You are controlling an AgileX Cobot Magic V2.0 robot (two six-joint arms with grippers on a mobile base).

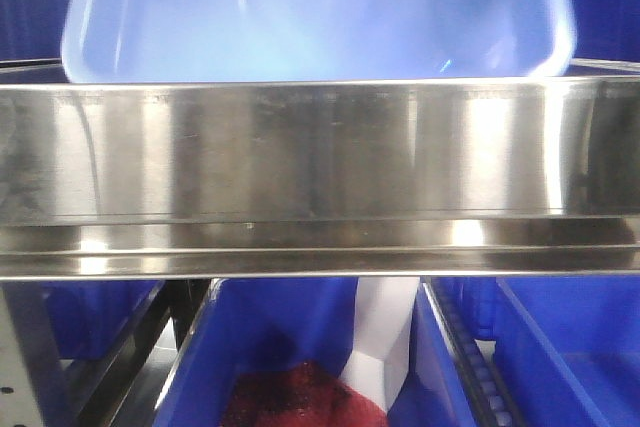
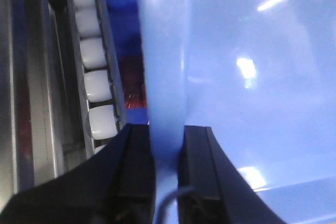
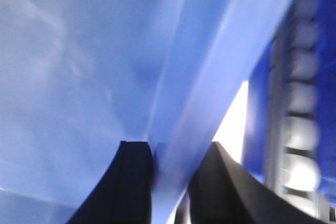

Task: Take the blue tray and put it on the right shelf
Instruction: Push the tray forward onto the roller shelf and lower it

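Observation:
The light-blue tray (image 1: 315, 17) is tilted with its inside toward the front camera, just above and behind the tall brushed-metal front lip of the steel shelf (image 1: 320, 157). Its lower edge is hidden by that lip. My left gripper (image 2: 167, 140) is shut on the tray's left rim (image 2: 165, 77), one finger on each side of the wall. My right gripper (image 3: 176, 153) is shut on the tray's right rim (image 3: 199, 77) in the same way. Only the tips of both grippers show at the top edge of the front view.
Below the shelf lip stand deep dark-blue bins (image 1: 560, 347); one holds something red (image 1: 290, 397). A white thing leans in the same bin. Roller tracks with white rollers run beside the tray in the left wrist view (image 2: 97, 82) and the right wrist view (image 3: 302, 129).

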